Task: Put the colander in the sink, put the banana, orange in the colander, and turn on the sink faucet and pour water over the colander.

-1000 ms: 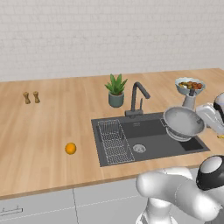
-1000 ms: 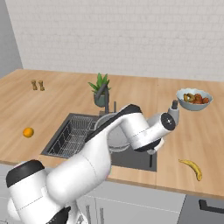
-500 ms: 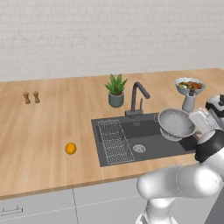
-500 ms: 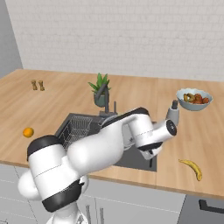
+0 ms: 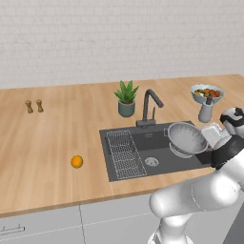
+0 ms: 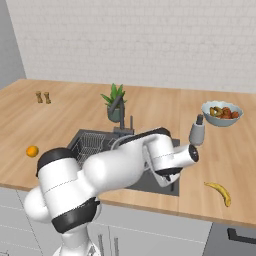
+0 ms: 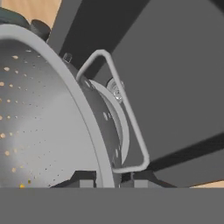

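The silver perforated colander (image 5: 186,139) hangs tilted over the right part of the dark sink (image 5: 143,148), its opening facing up. My gripper (image 5: 208,139) is at its right rim and shut on it. In the hand view the colander (image 7: 48,122) fills the left side, and my gripper (image 7: 114,179) pinches its rim just below the wire handle, with the sink wall (image 7: 175,83) behind. The orange (image 5: 76,161) lies on the counter left of the sink, and it shows as the orange (image 6: 32,151) in the right base view. The banana (image 6: 220,192) lies on the counter right of the sink. The faucet (image 5: 150,107) stands behind the basin.
A wire rack (image 5: 123,152) sits in the sink's left part. A potted plant (image 5: 126,99) stands next to the faucet. A white fruit bowl (image 5: 206,93) and a grey bottle (image 5: 206,112) stand at the back right. Two small shakers (image 5: 34,106) are far left.
The arm has carried the colander leftward and down, from over the sink's right edge to above the basin. The orange and banana have not moved.
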